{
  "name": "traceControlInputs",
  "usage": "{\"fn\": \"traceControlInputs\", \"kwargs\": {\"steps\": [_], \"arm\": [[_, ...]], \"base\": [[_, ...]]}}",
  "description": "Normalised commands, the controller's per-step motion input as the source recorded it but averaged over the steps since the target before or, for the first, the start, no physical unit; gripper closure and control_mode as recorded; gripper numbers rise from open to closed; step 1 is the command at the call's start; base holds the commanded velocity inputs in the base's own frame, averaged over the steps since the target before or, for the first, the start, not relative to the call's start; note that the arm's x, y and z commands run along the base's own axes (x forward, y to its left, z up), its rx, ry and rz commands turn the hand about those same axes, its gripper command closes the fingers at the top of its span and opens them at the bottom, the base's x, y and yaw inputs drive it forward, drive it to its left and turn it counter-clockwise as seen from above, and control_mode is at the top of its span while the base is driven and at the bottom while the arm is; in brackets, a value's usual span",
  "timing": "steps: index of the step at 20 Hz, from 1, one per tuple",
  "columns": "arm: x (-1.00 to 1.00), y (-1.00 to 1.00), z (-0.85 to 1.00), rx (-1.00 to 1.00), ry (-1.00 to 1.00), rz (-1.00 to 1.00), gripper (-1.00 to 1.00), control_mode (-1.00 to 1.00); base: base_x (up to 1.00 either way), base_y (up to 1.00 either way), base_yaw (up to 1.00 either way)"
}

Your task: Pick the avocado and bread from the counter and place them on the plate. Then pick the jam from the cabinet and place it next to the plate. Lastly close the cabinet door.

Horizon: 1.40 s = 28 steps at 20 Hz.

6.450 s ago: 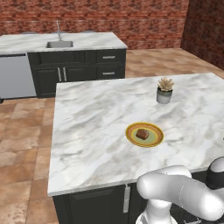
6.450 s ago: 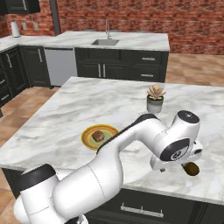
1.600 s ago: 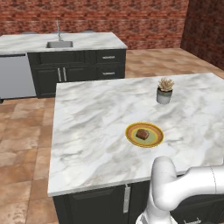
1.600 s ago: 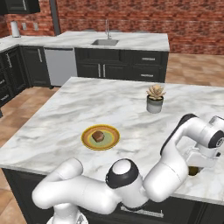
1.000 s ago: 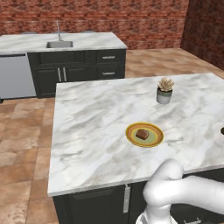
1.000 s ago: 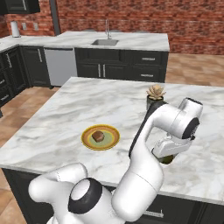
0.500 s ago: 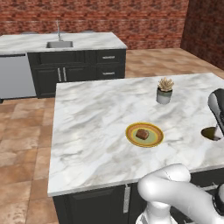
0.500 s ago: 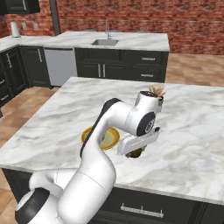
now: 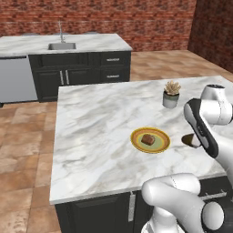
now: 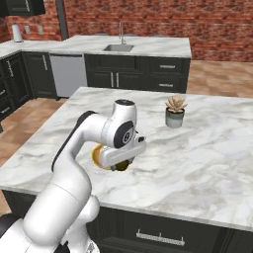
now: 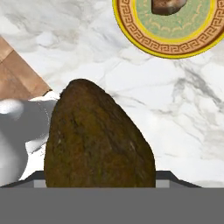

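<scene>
claw [image 9: 190, 141] closed on avocado [image 11: 98, 138] above tabletop [image 9: 95, 132], plate [image 9: 150, 139] just beside – bread [image 9: 147, 139] on it, potted plant [image 9: 171, 94] beyond, hand view shows plate's patterned rim

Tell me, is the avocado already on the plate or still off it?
Still off it. The avocado is held in the gripper above the marble counter, beside the plate; the plate carries the bread.

Bare tabletop [image 9: 91, 132] surrounds the plate [image 9: 136, 141] (bread [image 9: 147, 139] on it); the plant [image 9: 171, 94] stands well apart.
</scene>
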Motion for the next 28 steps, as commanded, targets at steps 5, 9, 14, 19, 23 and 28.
{"fn": "traceControlInputs", "kwargs": {"steps": [5,9,14,19,23,28], "arm": [[0.65,0.4,0.0,0.0,0.0,0.02,1.0,-1.0],[0.69,0.0,0.0,0.03,0.0,0.09,1.0,-1.0],[0.66,0.0,0.0,0.03,0.0,0.09,1.0,-1.0],[0.58,0.18,-0.01,0.01,0.0,0.1,1.0,-1.0],[0.46,0.19,-0.18,0.0,0.0,0.12,1.0,-1.0],[0.41,0.04,-0.38,0.01,0.0,0.14,1.0,-1.0]], "base": [[0.0,0.0,0.0],[0.0,0.0,0.0],[0.0,0.0,0.0],[0.0,0.0,0.0],[0.0,0.0,0.0],[0.0,0.0,0.0]]}}
